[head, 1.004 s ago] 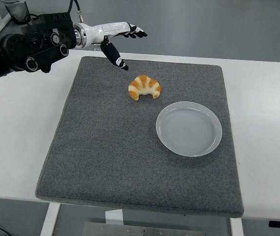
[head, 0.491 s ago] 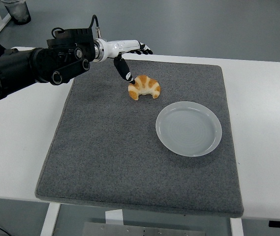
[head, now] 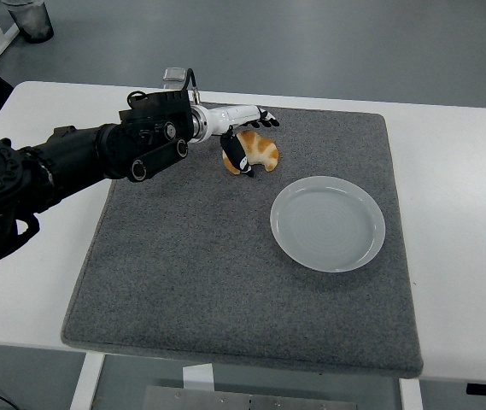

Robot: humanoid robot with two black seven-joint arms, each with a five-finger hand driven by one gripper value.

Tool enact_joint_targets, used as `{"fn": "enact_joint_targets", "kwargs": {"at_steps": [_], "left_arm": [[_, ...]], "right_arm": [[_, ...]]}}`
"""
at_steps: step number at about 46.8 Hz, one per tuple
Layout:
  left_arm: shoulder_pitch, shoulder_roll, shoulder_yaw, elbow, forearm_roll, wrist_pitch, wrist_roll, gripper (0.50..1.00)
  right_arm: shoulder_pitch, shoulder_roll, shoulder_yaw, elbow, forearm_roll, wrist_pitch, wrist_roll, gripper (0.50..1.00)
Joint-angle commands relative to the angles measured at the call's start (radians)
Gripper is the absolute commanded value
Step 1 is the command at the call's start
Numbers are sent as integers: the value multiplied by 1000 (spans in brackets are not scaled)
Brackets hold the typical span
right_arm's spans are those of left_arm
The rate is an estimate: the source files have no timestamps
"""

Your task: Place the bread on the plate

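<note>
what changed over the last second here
The left hand came forward and down from above the mat's far left corner to the croissant; its thumb now lies across the croissant's left end, the fingers reach over its far side, but no firm grasp shows yet. The croissant, the plate and the grey mat stayed put.

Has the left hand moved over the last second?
Yes. The left hand has come down and nearer, from beyond the mat's far edge onto the bread.
</note>
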Motion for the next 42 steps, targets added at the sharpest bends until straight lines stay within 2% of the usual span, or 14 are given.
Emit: {"fn": "enact_joint_targets", "kwargs": {"at_steps": [1,16,23,42], "left_arm": [[1,-12,0,8,0,6,0,962],[17,-24,3,92,14,20,0,866],[24,-24,6,125,14,22,-2,855],[26,-24,12,111,20,20,-14,849]], "right_arm": [[0,0,0,0,0,0,0,952],[0,0,0,0,0,0,0,952],[0,0,0,0,0,0,0,952],[0,0,0,0,0,0,0,952]]}}
